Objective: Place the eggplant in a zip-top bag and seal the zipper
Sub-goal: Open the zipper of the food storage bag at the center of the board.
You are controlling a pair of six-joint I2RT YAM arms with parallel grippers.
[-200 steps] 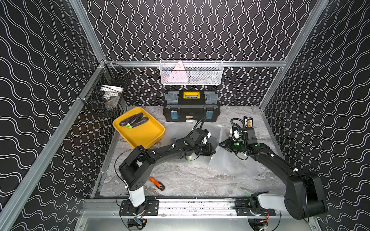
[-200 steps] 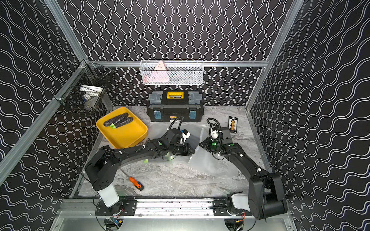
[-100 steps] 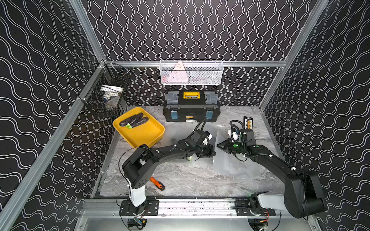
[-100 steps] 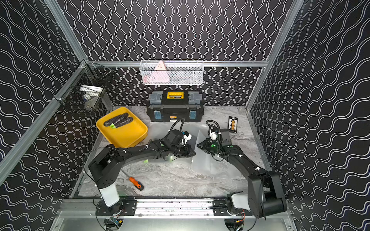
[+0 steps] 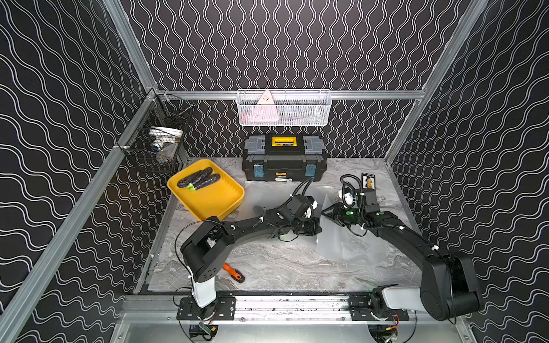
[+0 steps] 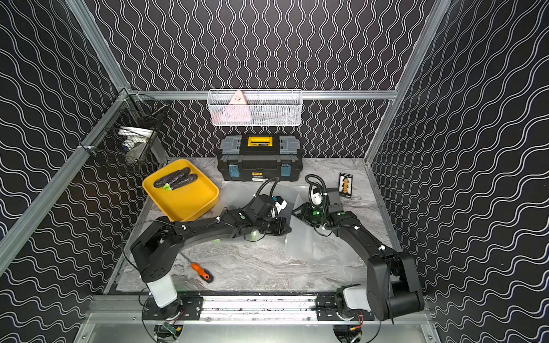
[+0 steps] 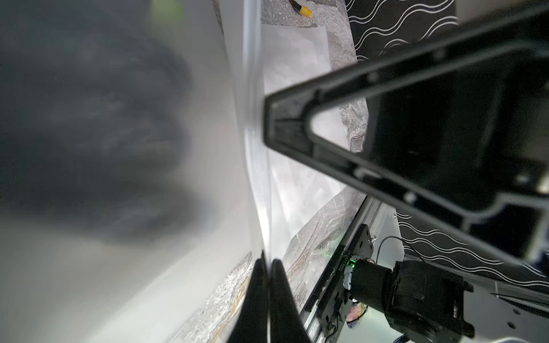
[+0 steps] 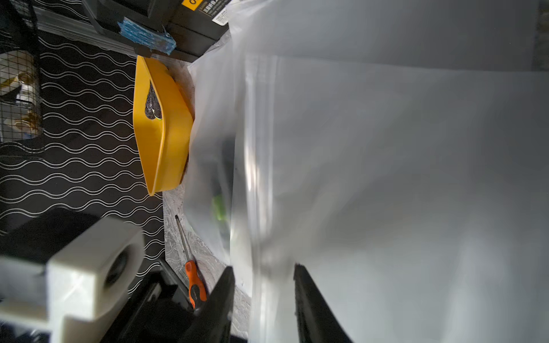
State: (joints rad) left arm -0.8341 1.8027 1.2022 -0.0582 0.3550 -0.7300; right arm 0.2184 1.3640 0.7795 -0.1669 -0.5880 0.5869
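No legible text, toolbox [image 5: 284,161] labels too blurred

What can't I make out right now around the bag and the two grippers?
- Zipper, right wrist view: the zip-top bag is frosted and glary; sealed or open, cannot tell.
- Dark shape behind the bag, left wrist view: blurred; cannot identify it.
- Left gripper tips: in both top views, hidden by its own wrist.
- Card, a top view: print too small.
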